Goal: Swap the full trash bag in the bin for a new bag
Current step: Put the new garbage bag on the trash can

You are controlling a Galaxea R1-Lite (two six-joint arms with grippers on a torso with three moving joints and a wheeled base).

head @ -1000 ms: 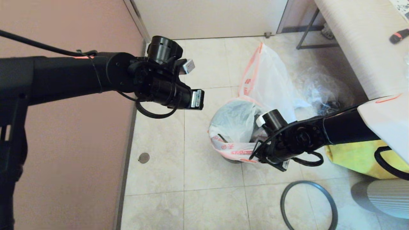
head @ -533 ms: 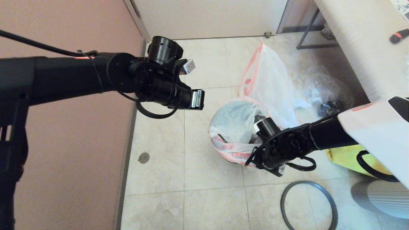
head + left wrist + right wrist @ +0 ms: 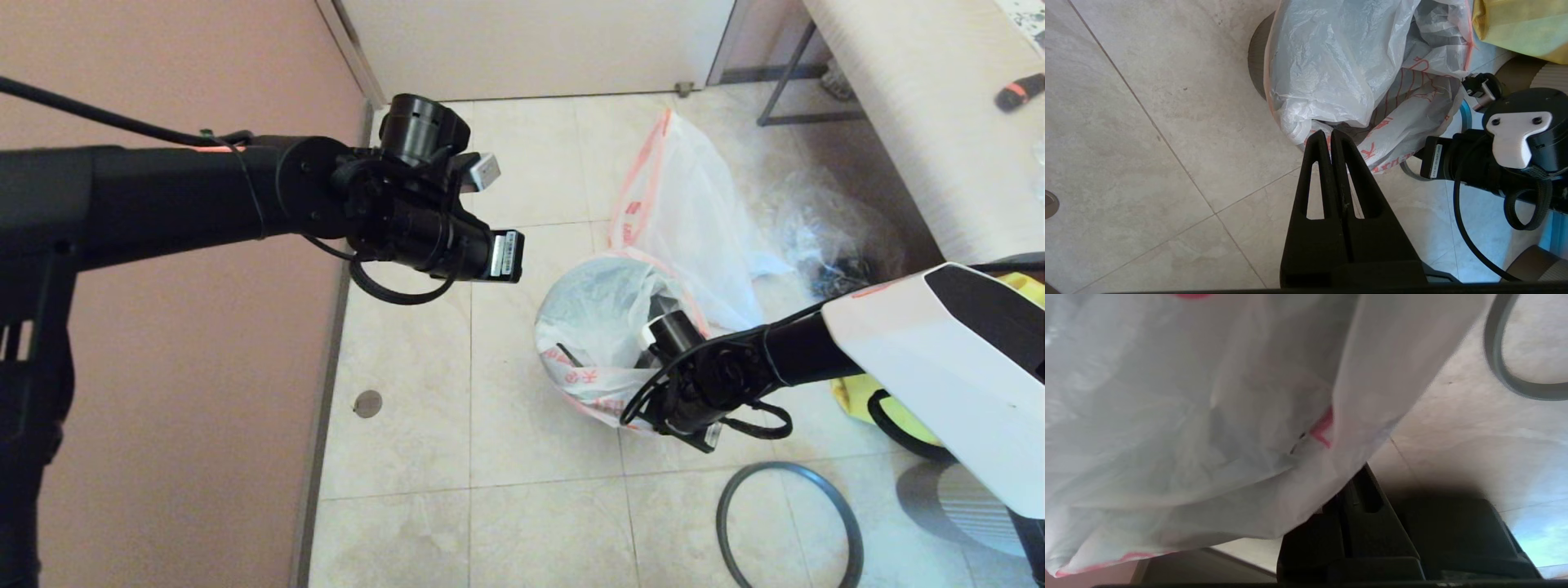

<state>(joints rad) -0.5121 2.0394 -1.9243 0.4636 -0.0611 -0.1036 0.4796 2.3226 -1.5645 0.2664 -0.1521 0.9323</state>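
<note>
Head view, from the left: I am holding my left gripper (image 3: 1329,136) up in the air over the floor beside the bin (image 3: 1255,69). Its fingers are pressed together on nothing, parked high, I judge, so it is not crowding the bin mouth. In the middle, the new bag (image 3: 600,322) is sitting in the bin with its printed hem spilling over the rim. Just behind it, the full trash bag (image 3: 682,196) is standing on the tiles, already out of the way. At the bin's near right edge I am working my right gripper (image 3: 1347,506). Its fingers are looking closed with the new bag's film draped over their tips, so I judge I am pinching the hem to draw it down outside the wall. Further right, the rim ring (image 3: 849,531) is lying flat on the floor, presumably waiting to clamp the hem. The yellow tote (image 3: 853,392) is sitting beyond it.
</note>
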